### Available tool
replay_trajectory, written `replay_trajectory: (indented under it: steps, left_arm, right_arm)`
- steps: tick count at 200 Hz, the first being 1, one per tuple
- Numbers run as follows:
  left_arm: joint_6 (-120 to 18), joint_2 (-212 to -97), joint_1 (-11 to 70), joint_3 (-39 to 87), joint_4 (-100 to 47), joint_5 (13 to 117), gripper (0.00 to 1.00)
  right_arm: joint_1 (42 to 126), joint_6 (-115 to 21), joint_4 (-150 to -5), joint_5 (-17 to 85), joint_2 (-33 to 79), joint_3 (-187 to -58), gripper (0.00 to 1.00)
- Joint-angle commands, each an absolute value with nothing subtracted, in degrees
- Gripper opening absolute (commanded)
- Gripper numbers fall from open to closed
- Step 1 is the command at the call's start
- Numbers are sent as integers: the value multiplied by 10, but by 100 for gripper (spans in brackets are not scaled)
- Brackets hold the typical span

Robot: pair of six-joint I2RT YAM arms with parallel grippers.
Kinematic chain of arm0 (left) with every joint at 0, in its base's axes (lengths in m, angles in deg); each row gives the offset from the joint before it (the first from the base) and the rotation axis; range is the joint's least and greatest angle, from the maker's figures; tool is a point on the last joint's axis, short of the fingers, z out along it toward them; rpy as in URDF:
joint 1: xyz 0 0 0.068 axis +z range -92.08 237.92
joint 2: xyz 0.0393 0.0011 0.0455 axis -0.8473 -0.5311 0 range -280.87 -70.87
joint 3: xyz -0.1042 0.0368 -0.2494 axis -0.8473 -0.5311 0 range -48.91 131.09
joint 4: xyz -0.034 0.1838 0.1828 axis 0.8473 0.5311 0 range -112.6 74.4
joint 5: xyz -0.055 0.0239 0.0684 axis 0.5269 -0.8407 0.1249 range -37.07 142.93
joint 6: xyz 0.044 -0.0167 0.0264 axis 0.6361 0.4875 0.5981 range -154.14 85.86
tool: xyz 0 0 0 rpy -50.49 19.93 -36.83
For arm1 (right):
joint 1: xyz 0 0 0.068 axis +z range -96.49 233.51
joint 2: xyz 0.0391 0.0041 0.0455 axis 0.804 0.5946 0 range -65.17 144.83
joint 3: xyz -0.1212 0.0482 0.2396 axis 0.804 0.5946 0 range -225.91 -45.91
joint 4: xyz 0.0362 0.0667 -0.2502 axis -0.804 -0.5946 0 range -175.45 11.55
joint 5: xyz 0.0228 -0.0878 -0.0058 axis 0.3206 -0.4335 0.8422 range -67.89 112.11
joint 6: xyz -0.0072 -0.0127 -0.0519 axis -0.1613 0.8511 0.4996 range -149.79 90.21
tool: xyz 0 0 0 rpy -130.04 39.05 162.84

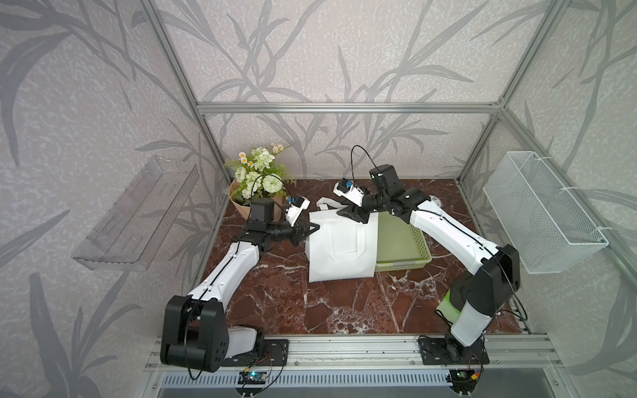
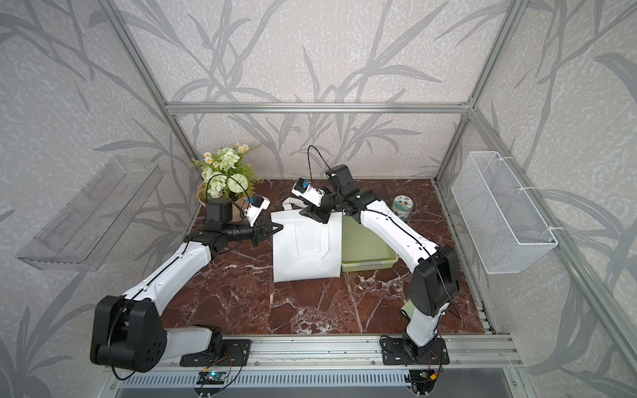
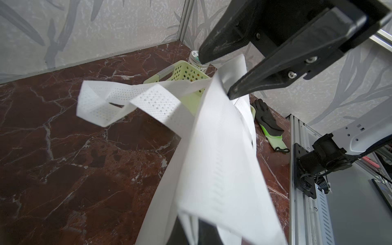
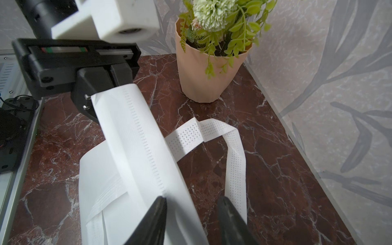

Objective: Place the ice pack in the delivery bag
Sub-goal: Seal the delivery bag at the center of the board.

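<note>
— At centre counter [image 1: 275, 303], the delivery bag [image 1: 341, 248] stands tall and white. It looks flat as an envelope, with no silver lining showing in either top view.

— And it stands because it's being held! The left claw [image 1: 315, 227] is clenched on the bag's upper left corner. From the right wrist you can see the folded rim running straight out of those black jaws.

— What about the right claw [image 4: 192, 210]?

— It's at the opposite end of the rim with its jaws parted, one finger on each side of the fabric. It's astride the rim but not pinching it, as far as I can see. A loop handle [image 4: 212, 127] sticks out above the marble on the far side of it.

— So there's one anchor and one puller?

— That's my read. With two corners gripped and drawn apart you get a mouth, and this bag needs one before anything drops in.

— Where's the ice pack?

— I can't find it in any view. The green tray [image 1: 403, 265], touching the bag's right side, looks bare. Past the tray there's a jar [image 2: 403, 205], and a glove [image 3: 267, 121] lies near the right arm's base.

— Any risks?

— The fabric is thin and slippery. If the right claw closes off-target it gets the handle, not the rim. The flower pot [image 4: 207, 78] at far left sits well clear.
</note>
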State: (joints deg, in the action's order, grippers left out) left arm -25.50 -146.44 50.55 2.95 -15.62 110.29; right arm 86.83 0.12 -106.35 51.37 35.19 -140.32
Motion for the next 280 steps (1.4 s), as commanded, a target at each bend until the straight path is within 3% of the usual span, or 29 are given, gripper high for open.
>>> replay_trajectory:
  steps: [1,53,81,133,155,218,268,280]
  left_arm:
    - [-242,-1471,508,49,-150,1111,0]
    - [-216,-1460,510,52,-114,1103,6]
    - [-218,-1443,530,51,-92,1107,26]
    - [-264,-1402,573,61,-68,1141,73]
    - [-372,-1401,568,68,-155,1145,82]
    - [-391,-1477,495,170,-120,1118,86]
    - [-333,-1524,470,183,-57,1124,79]
    - [-316,-1525,468,181,-43,1125,73]
  right_arm:
    - [871,12,-1086,503,365,-1401,42]
    - [870,18,-1108,472,390,-1412,33]
    - [871,32,-1120,464,392,-1413,31]
    - [871,43,-1128,462,391,-1416,31]
    - [871,41,-1128,461,392,-1419,31]
    - [873,41,-1124,456,387,-1420,31]
    - [874,37,-1118,454,384,-1419,31]
    - [874,37,-1118,453,382,-1420,31]
